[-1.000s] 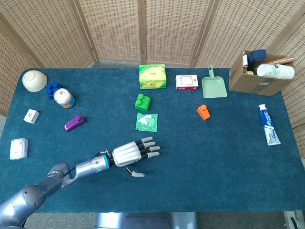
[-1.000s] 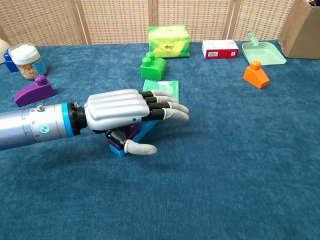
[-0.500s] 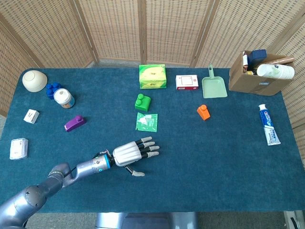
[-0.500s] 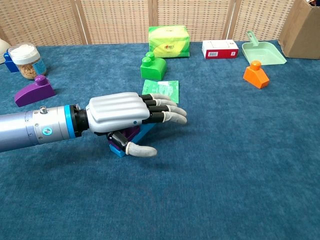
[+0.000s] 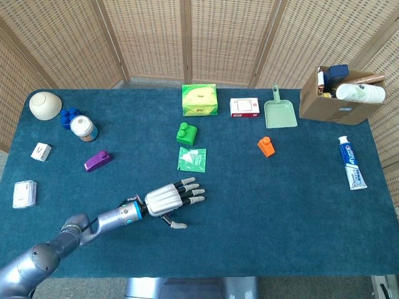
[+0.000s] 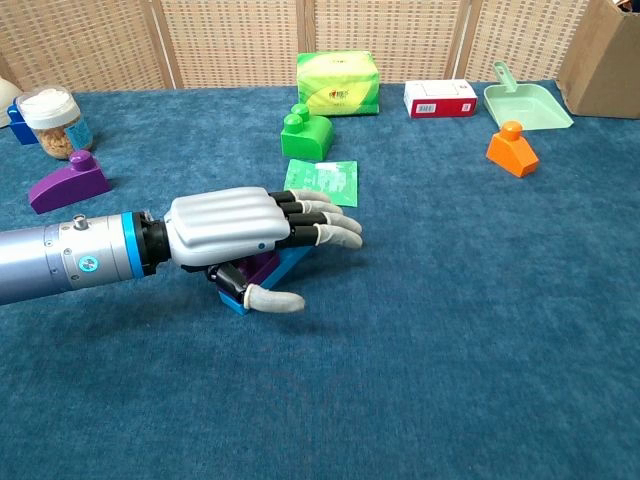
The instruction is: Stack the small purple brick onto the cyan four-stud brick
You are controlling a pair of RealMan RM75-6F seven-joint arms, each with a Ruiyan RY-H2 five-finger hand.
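Note:
My left hand (image 6: pixel 235 238) lies flat, fingers stretched and slightly spread, palm down over two bricks near the table's front. Under the palm, a small purple brick (image 6: pixel 262 268) sits on a cyan brick (image 6: pixel 293 259), whose lower corner (image 6: pixel 232 302) shows beside the thumb. Whether the palm touches the purple brick cannot be told. The fingers wrap around nothing. In the head view the left hand (image 5: pixel 169 199) hides both bricks. My right hand is in neither view.
A second, sloped purple brick (image 6: pixel 68 186) lies to the left, near a jar (image 6: pixel 52 121). Just beyond the fingertips is a green packet (image 6: pixel 322 181), then a green brick (image 6: pixel 304 131) and a green box (image 6: pixel 337 82). An orange brick (image 6: pixel 512 148) stands at the right.
The left hand has drawn back a little to the left, over the bricks. The bricks have not moved.

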